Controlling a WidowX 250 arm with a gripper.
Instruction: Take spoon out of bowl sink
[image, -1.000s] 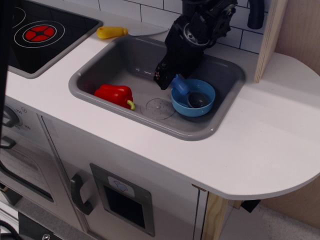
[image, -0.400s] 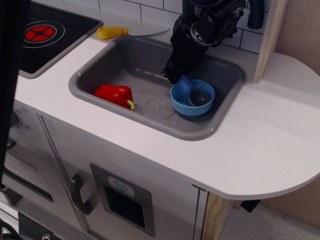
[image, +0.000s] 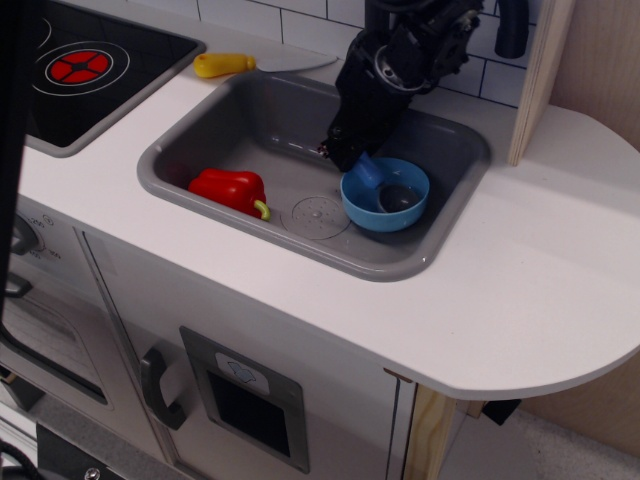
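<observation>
Since the frame a second earlier the black robot hand has shifted from the bowl's 9 o'clock side up toward its 11 o'clock rim, and the bowl itself sits very slightly further left; since the nearer frame little has changed. The small toy spoon, chunky blue handle and round dark grey metallic scoop, lies in the small round light-blue plastic bowl, scoop on the bowl's floor, handle propped up over the rim at 10 o'clock; this tilt offers the handle to the hand, whose tip meets it there. Whether the hand is closed on the handle or merely beside it cannot be told, since its own body hides the fingers. The bowl rests at the 3 o'clock end of the grey rectangular toy sink, a smooth matt basin with rounded corners set in the white desk; a glossy red plastic pepper lies at 9 o'clock, the embossed round drain mark between them.
</observation>
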